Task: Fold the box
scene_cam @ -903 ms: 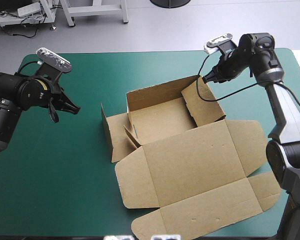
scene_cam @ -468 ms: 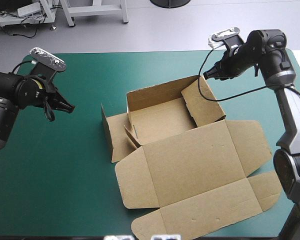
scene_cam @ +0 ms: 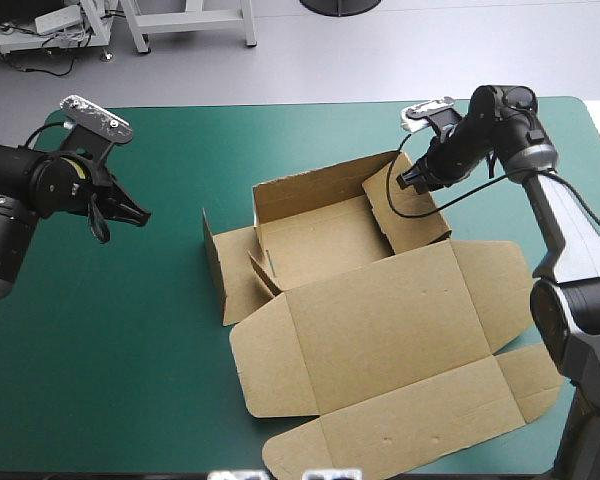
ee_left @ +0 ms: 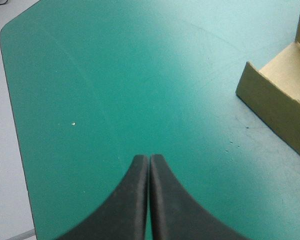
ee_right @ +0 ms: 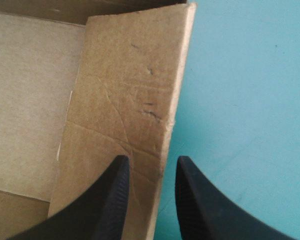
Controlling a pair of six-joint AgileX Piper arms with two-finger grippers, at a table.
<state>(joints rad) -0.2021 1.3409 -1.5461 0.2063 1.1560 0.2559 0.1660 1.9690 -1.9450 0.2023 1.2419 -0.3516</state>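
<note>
The brown box (scene_cam: 380,330) lies in the middle of the teal-green table, its back wall and right wall raised and the lid flat toward the front edge. My right gripper (scene_cam: 402,180) is at the far right corner of the box. In the right wrist view, the right gripper (ee_right: 151,162) is open, its black fingers astride the upright edge of the right wall's flap (ee_right: 125,75). My left gripper (scene_cam: 148,215) hovers over the bare cover left of the box. It is shut, with nothing in the left gripper (ee_left: 149,157), and a corner of the box (ee_left: 277,95) lies ahead of it.
Short loose flaps (scene_cam: 225,265) stand up at the box's left side. Bare teal-green cover (scene_cam: 100,330) stretches from the box to the table's left edge. The lid's flaps reach close to the front and right edges of the table.
My right gripper has come down and toward the box, onto the edge of the right wall's flap. The left arm drew back slightly earlier and has since held still.
</note>
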